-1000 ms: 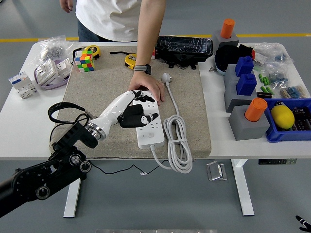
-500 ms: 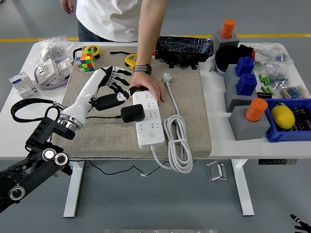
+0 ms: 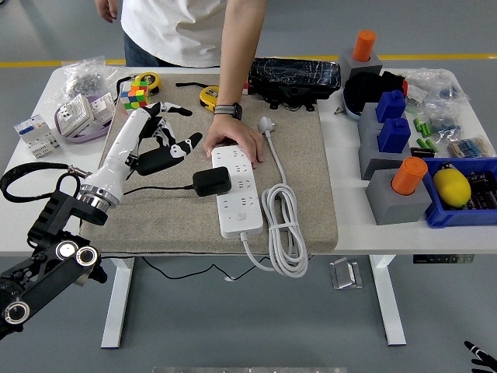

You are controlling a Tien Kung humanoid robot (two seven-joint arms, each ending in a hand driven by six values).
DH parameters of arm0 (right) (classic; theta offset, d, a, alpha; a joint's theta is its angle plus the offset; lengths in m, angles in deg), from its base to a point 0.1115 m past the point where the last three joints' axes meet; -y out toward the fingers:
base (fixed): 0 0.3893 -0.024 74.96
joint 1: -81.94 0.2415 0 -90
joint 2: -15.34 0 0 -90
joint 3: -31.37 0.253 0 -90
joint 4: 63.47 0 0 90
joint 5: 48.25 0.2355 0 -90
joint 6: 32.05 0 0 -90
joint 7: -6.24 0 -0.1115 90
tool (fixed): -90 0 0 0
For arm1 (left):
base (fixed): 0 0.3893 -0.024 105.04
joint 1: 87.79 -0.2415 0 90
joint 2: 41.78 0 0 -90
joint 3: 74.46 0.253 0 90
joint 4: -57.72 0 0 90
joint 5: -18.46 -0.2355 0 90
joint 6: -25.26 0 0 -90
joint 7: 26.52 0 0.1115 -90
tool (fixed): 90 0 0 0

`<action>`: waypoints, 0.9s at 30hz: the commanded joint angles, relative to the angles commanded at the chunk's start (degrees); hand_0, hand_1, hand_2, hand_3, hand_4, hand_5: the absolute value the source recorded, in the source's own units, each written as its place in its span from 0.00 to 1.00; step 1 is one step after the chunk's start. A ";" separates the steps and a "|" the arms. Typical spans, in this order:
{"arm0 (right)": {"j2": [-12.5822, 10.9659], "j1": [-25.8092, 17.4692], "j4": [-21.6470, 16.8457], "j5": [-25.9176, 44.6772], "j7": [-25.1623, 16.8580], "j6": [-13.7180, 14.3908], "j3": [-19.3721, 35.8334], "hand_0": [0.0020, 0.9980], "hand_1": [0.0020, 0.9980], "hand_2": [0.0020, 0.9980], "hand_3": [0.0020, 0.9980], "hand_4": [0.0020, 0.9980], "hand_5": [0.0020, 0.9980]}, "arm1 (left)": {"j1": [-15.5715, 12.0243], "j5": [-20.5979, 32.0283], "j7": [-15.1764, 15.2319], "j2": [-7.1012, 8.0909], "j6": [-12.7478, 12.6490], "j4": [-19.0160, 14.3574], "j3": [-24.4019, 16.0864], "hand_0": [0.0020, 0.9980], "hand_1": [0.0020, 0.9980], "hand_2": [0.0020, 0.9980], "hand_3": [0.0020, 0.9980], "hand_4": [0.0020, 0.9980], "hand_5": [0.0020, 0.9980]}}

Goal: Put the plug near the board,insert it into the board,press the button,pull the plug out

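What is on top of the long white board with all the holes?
A black plug sits on the board's left edge, and a person's hand presses its far end. Whether the plug's pins are pushed in is hidden under it.

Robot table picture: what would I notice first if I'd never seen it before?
First, the robot's white left hand with black fingers, open above the beige mat left of centre. Beside it, a person's hand presses down the far end of the long white power strip, which has a black plug in its left side.
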 joint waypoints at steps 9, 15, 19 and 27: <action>-0.24 0.04 -0.07 -0.13 0.03 0.02 0.26 0.62 0.67 0.64 0.57 0.98 0.59 | -0.28 -0.19 -0.24 -0.09 0.14 -0.19 -1.03 0.20 0.12 0.21 0.61 0.82 0.36; -0.19 0.05 -0.15 -0.19 0.02 0.02 0.35 0.62 0.67 0.64 0.57 0.98 0.59 | -0.38 -0.26 -0.51 -0.24 0.32 -0.12 -0.98 0.20 0.11 0.21 0.61 0.82 0.36; -0.13 -0.08 -0.28 -0.32 0.04 0.03 0.47 0.62 0.67 0.64 0.57 0.98 0.59 | -0.52 -0.31 -0.70 -0.28 0.46 -0.43 -1.05 0.20 0.11 0.21 0.61 0.83 0.35; -0.10 -0.59 -0.47 -0.51 0.14 0.00 0.82 0.62 0.67 0.64 0.57 0.98 0.59 | -0.09 -1.22 -3.14 -0.13 2.10 -2.04 -0.48 0.20 0.11 0.19 0.61 0.83 0.35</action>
